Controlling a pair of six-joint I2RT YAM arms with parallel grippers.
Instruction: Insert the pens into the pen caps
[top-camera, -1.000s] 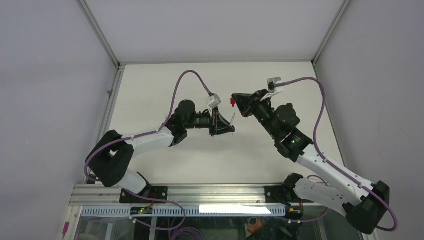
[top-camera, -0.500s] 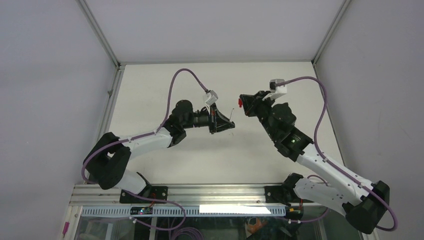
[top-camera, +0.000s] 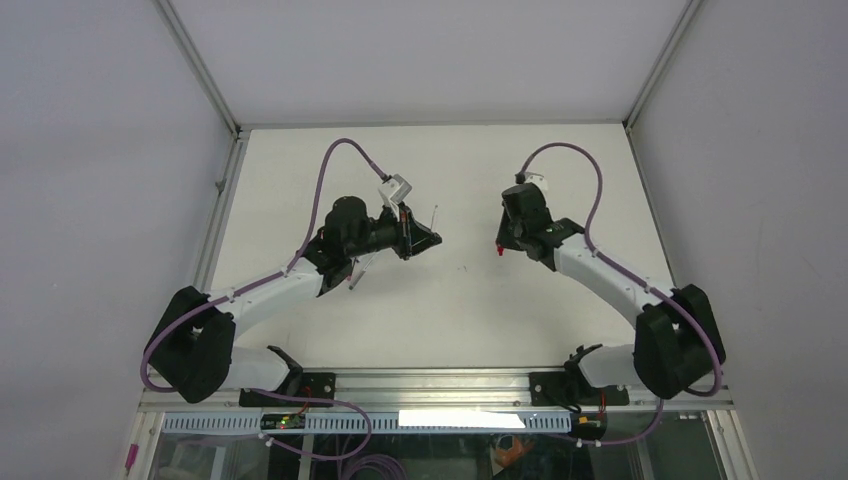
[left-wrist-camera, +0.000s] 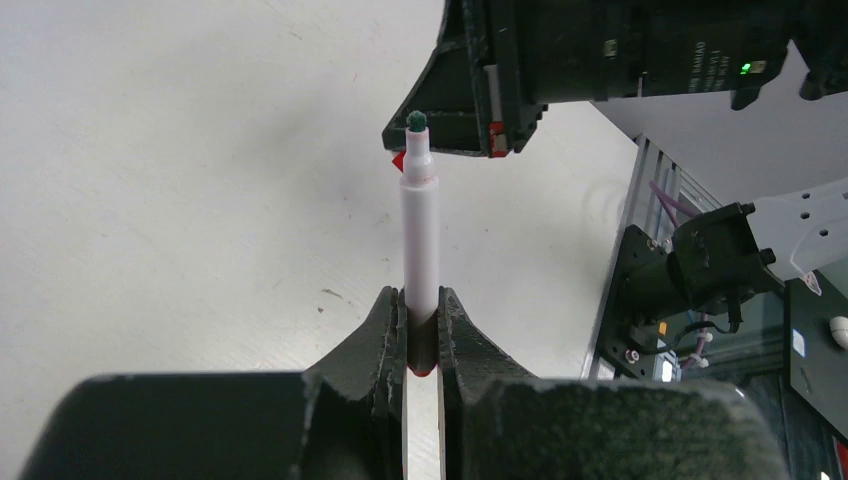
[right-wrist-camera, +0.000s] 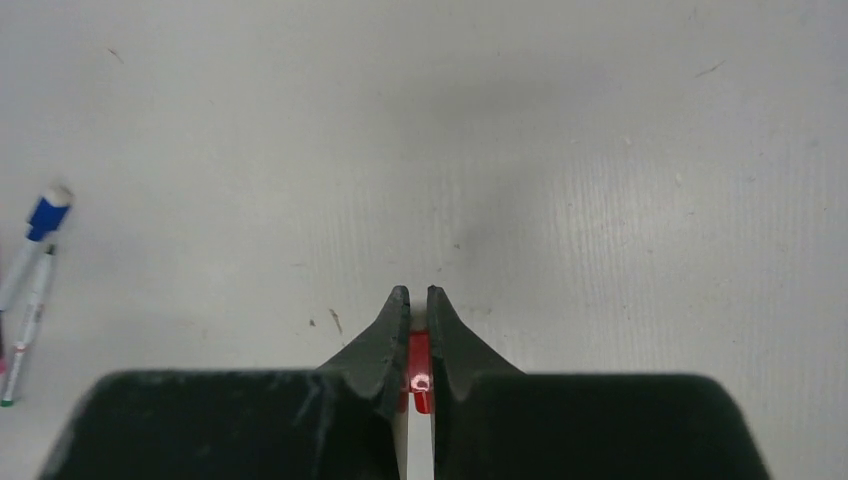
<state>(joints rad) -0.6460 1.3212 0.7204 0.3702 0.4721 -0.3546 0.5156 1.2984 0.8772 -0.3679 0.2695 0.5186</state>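
My left gripper (top-camera: 428, 238) (left-wrist-camera: 421, 295) is shut on the lower end of a white pen (left-wrist-camera: 420, 240). The pen stands up out of the jaws with its dark green tip (left-wrist-camera: 415, 121) bare. It also shows as a thin white stick in the top view (top-camera: 434, 216). My right gripper (top-camera: 501, 246) (right-wrist-camera: 419, 292) is shut on a small red cap (right-wrist-camera: 419, 362) and points down at the table. In the left wrist view the right gripper (left-wrist-camera: 470, 110) hangs just beyond the pen tip. The two grippers are apart. A blue cap is in view on a pen on the table.
Two thin white pens lie side by side on the table under my left arm (top-camera: 362, 270). In the right wrist view they are at the far left; one wears a blue cap (right-wrist-camera: 46, 214), the other (right-wrist-camera: 27, 325) lies beside it. Grey walls enclose the white table (top-camera: 440, 300).
The grippers, earlier facing each other closely, have drawn apart. The left one pulled back left with the pen. The right arm swung and turned its gripper down toward the table with the red cap.
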